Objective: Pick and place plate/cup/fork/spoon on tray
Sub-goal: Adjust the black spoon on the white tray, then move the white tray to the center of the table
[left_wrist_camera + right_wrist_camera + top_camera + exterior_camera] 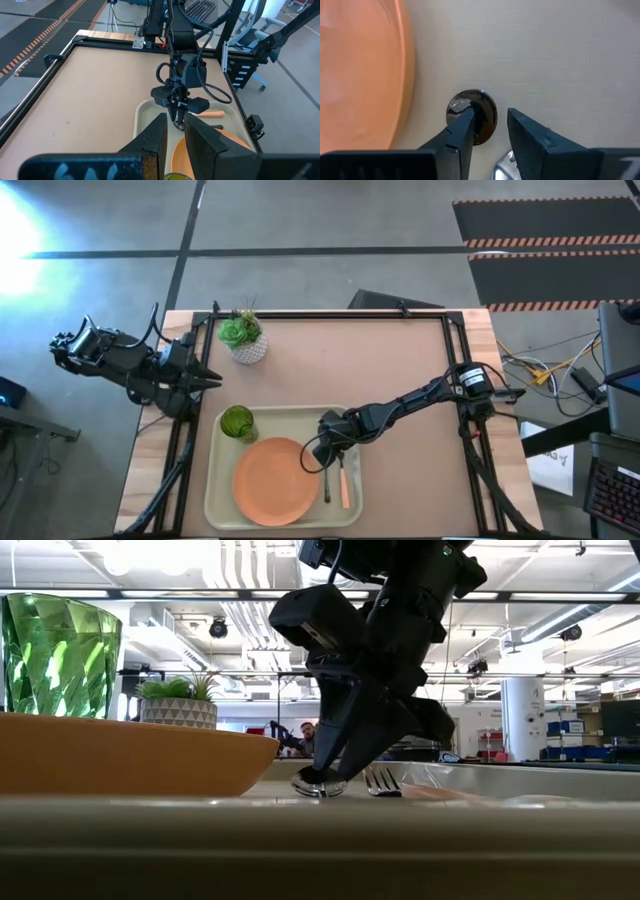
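On the tray (pixel 220 490), right of the plate (pixel 272 480) | right gripper (pixel 490 122) low, fingers parted, released | spoon (pixel 472 112) lies directly beneath it, fork (pixel 343 482) just beside | step: spoon placement, likely finishing | next: lift straight clear without nudging either | left gripper (pixel 212 380) waits away, holding nothing seen.

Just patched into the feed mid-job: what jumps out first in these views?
The right gripper stands low over the tray, its fingers apart around the spoon, which lies on the tray floor between the plate and the fork. The green cup stands in the tray's far left corner, and the left gripper waits outside the tray, near the potted plant.
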`<action>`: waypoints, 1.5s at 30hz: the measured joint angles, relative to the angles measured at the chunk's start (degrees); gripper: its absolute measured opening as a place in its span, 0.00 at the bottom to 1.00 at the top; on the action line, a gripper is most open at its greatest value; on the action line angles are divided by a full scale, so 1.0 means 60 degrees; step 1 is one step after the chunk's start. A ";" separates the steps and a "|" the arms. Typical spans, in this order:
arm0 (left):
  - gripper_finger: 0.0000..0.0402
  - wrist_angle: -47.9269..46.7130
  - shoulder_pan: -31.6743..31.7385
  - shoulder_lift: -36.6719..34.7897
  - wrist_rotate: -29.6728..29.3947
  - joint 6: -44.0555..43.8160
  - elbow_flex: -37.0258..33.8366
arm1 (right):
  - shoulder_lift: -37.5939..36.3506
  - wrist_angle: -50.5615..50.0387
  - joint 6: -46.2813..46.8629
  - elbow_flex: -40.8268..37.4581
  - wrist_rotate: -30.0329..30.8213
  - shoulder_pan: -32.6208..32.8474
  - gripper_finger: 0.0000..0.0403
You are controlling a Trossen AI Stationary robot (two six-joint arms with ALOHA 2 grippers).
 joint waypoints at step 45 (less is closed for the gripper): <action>0.12 -0.0007 0.0000 0.0000 0.0004 0.0029 0.0000 | -0.1009 -0.4014 0.1616 -0.0298 0.0588 -0.0131 0.29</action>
